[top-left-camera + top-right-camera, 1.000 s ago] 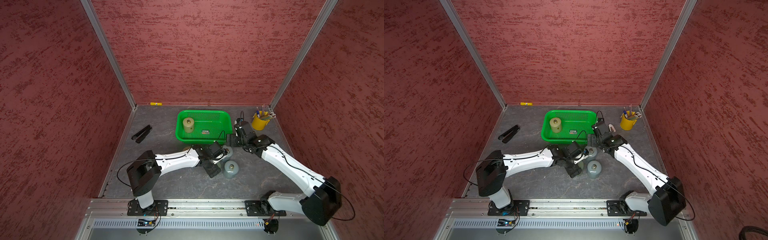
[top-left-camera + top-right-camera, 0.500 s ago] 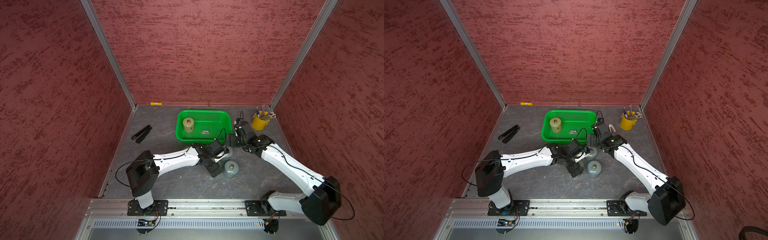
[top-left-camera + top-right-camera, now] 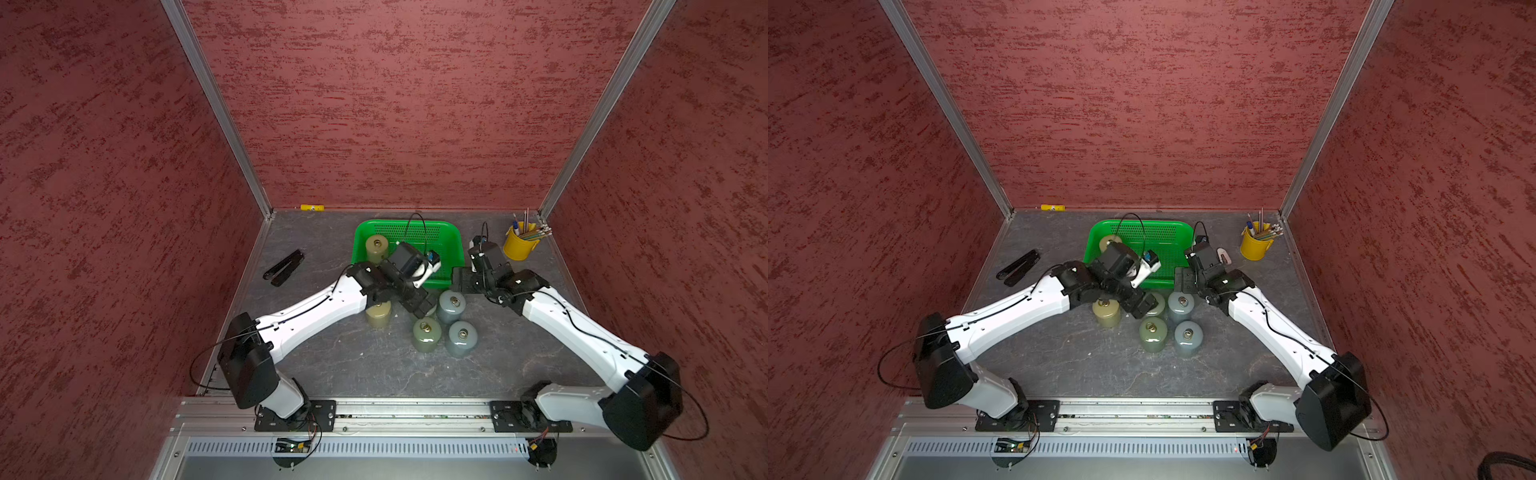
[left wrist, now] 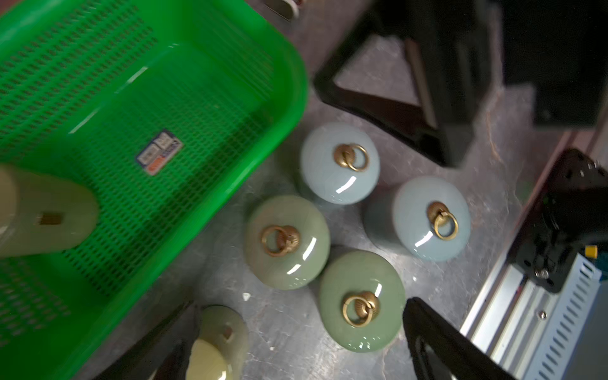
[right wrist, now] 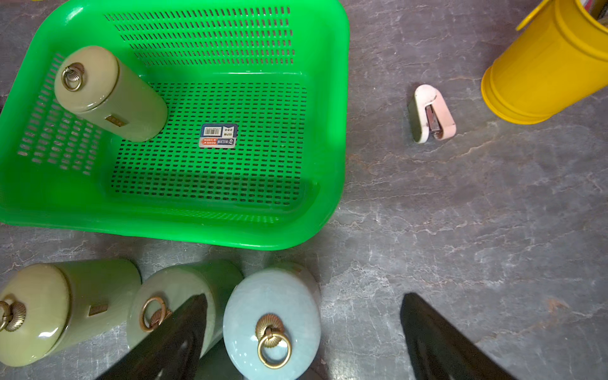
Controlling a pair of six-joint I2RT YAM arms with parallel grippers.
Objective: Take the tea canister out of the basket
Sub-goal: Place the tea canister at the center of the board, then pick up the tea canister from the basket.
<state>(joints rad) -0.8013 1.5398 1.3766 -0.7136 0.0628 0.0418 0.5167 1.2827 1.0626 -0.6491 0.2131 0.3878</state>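
Bright green shallow plastic basket (image 5: 327, 98) had slot-perforated mesh, with a small sticker (image 5: 218, 135) in blue, white, orange. Olive glazed cylindrical tea canister (image 5: 108, 95) bore brass ring. Small yellow metal bucket (image 5: 543, 65) was plain. Grey tabletop (image 5: 460, 214) showed pale marble veining.

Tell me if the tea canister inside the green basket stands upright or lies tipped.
Upright: the tea canister stands on the basket's floor, ringed lid facing up in a top view.
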